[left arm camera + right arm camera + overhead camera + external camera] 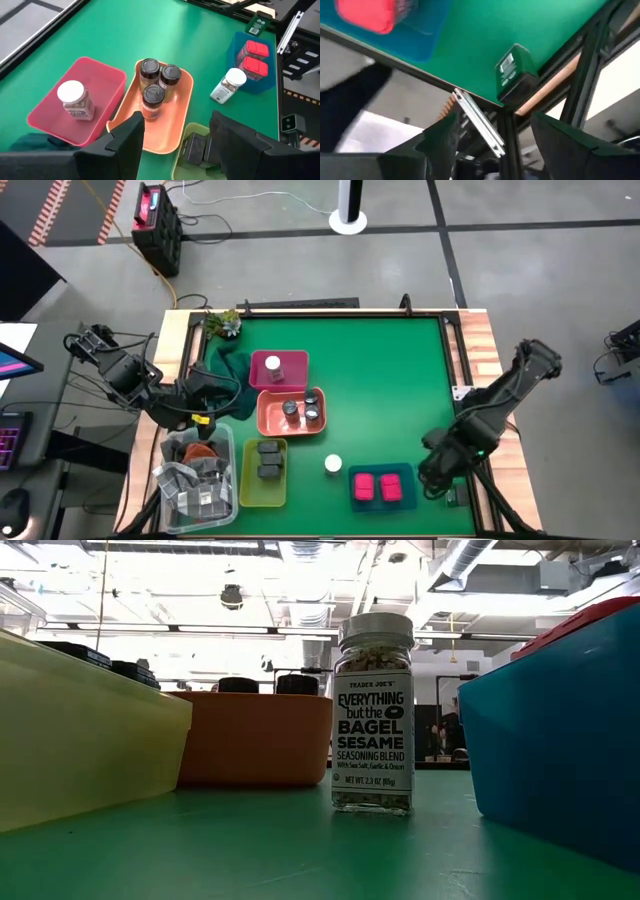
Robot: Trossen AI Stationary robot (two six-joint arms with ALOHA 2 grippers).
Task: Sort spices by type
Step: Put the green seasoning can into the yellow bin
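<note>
Fingers of both grippers — left (175, 145), right (492, 145) — spread, empty; white-capped jar (333, 465) stands beside blue tray (405, 472).

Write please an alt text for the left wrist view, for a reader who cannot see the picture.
On a green table, an orange tray holds three dark-lidded jars and a pink tray holds one white-capped jar. Another white-capped jar stands alone beside a blue tray with two pink boxes. The left end effector is open in the foreground.
</note>
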